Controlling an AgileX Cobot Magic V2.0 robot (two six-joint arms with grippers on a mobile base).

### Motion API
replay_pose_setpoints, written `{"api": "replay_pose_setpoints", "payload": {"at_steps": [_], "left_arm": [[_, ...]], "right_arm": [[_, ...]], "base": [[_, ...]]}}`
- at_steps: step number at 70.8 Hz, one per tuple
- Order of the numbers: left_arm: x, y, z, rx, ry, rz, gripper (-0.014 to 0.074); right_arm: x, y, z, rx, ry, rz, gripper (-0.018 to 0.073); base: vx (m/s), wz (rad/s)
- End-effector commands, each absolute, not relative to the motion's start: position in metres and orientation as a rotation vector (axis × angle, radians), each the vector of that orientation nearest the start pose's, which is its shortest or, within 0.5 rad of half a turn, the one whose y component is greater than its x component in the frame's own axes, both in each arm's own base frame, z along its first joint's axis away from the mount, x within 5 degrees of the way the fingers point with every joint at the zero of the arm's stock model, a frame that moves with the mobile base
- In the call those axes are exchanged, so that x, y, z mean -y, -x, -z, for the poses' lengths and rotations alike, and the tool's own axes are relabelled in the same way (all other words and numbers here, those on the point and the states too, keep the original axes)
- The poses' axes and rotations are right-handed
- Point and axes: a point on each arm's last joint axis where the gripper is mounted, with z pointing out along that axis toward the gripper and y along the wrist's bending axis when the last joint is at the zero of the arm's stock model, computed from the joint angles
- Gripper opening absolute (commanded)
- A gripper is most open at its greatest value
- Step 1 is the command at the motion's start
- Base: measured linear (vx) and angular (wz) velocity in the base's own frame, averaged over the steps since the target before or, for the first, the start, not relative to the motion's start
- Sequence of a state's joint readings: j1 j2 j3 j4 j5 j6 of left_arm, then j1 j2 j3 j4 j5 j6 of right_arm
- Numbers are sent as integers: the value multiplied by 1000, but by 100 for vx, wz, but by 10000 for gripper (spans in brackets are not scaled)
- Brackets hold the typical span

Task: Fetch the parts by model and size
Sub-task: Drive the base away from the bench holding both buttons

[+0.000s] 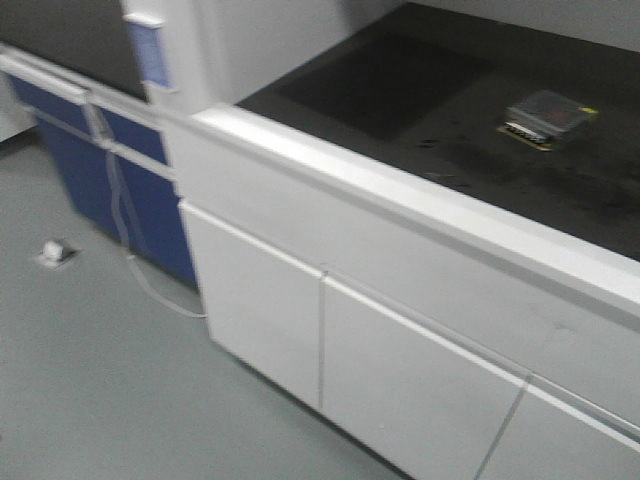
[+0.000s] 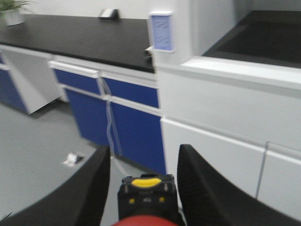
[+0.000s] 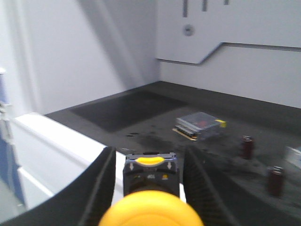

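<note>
Two clamped lengthwise: red switch point(image 2: 146, 200), yellow switch point(image 3: 150, 188), caps camward.

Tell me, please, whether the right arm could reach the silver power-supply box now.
Probably not to grasp it: nothing on the counter blocks the power-supply box, but the right gripper is occupied with the yellow-capped switch.

A power-supply box point(image 1: 548, 118) lies on the tabletop point(image 1: 400, 90), well back from its front edge, with one capacitor point(image 3: 246, 147) and a second capacitor point(image 3: 276, 180) standing apart to its right. Cabinet doors point(image 1: 400, 380) sit below the front edge, and a floor socket point(image 1: 56, 253) lies to their left. One push-button switch point(image 2: 146, 193) sits between the fingers of the left tool point(image 2: 143, 148), another push-button switch point(image 3: 150, 176) between those of the right tool point(image 3: 149, 150).
</note>
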State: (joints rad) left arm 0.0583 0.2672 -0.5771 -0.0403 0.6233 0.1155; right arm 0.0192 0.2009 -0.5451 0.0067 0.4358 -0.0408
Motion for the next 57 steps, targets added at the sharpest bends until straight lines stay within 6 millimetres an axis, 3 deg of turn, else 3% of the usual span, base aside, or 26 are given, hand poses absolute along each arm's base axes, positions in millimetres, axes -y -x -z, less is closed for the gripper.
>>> {"api": "replay_pose_setpoints", "payload": {"at_steps": [1,57], "left_arm": [[0,-50,-347,-1697,-38,-72,-4],[0,-50,-347,-1697,-38,-72,-4]], "right_arm": [[-1,-40,-356,-1483,42,20,-6],[-1,-40,-356,-1483,42,20,-6]], "base": [[-17,68],[-14,71]]}}
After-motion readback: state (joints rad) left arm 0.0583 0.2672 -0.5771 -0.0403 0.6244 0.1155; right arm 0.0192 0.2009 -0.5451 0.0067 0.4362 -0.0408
